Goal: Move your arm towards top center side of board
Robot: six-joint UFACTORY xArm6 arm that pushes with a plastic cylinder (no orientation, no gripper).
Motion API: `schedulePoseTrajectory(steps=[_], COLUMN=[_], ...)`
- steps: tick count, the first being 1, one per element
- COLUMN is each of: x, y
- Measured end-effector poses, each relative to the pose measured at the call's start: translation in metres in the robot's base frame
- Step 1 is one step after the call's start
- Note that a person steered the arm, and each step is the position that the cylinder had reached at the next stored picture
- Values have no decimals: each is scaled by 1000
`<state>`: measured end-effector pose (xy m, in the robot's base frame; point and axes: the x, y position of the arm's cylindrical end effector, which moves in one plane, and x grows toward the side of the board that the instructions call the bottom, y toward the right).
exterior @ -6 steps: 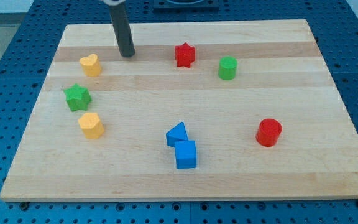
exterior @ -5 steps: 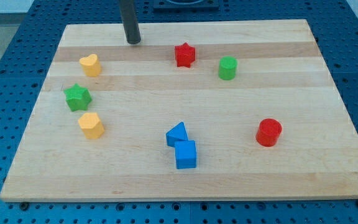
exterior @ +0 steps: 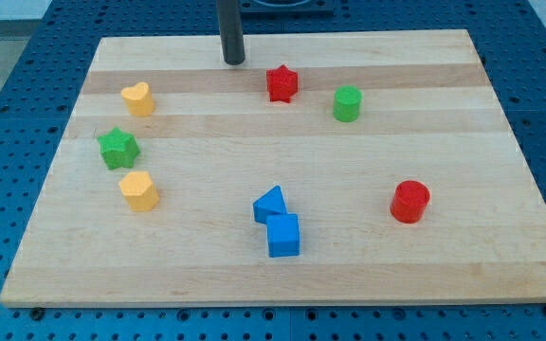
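Tip (exterior: 234, 62) bare, touching no block, at 10 o'clock of red star (exterior: 282, 83); rod's upper part cut off by frame top.

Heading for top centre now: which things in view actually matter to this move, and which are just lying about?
Matters:
- my tip, near the view's top, left of the red star block
- wooden board

Lying about:
- red star block
- green cylinder block
- red cylinder block
- blue cube block
- blue triangular block
- green star block
- two yellow blocks
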<state>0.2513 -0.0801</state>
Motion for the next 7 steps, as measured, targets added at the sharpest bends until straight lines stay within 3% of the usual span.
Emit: schedulePoseTrajectory(steps=[3, 6, 7], x=[-11, -12, -12], y=[-3, 87, 87])
